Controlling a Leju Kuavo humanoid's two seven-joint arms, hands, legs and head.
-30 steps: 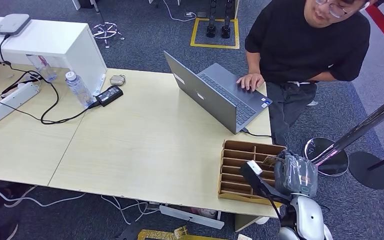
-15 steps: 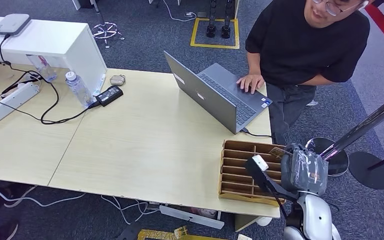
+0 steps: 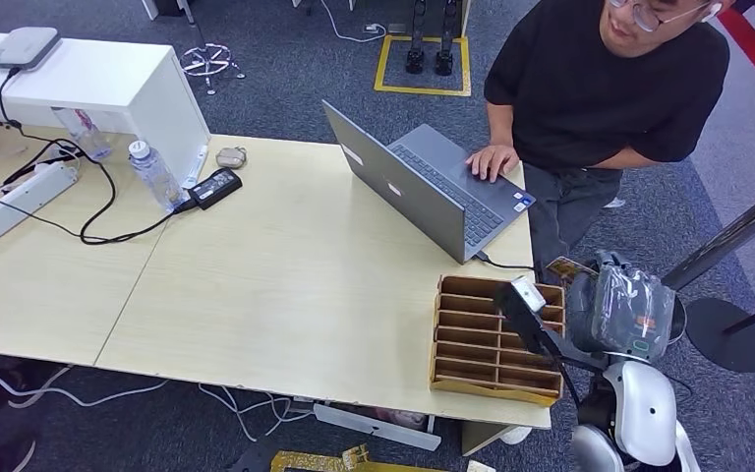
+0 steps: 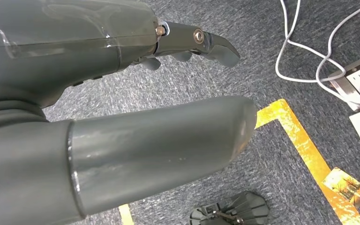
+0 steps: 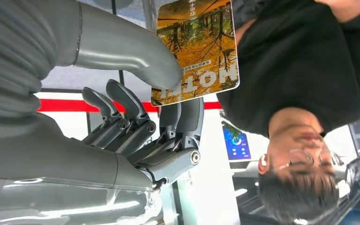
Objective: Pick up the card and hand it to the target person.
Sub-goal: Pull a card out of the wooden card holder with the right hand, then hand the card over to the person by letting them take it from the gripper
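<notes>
My right hand (image 3: 617,307) is raised beside the table's right end, just past the wooden slotted tray (image 3: 492,339). It pinches the card (image 3: 570,267) between thumb and fingers; in the right wrist view the card (image 5: 198,47) shows an autumn forest picture and the word HOTEL, held under the thumb of my right hand (image 5: 122,122). The person (image 3: 600,88) in a black shirt stands beyond the table's far right corner, one hand (image 3: 493,159) on the laptop. My left hand (image 4: 122,117) hangs over the carpet with nothing in it, thumb and fingers apart.
An open grey laptop (image 3: 423,187) sits at the table's far right. A water bottle (image 3: 154,175), power adapter (image 3: 215,187) and cables lie at the left, beside a white cabinet (image 3: 108,84). A stanchion post and bases (image 3: 727,334) stand right of me.
My right hand has lifted the card up out of the tray and moved it right and away from me, toward the person. The person has barely moved.
</notes>
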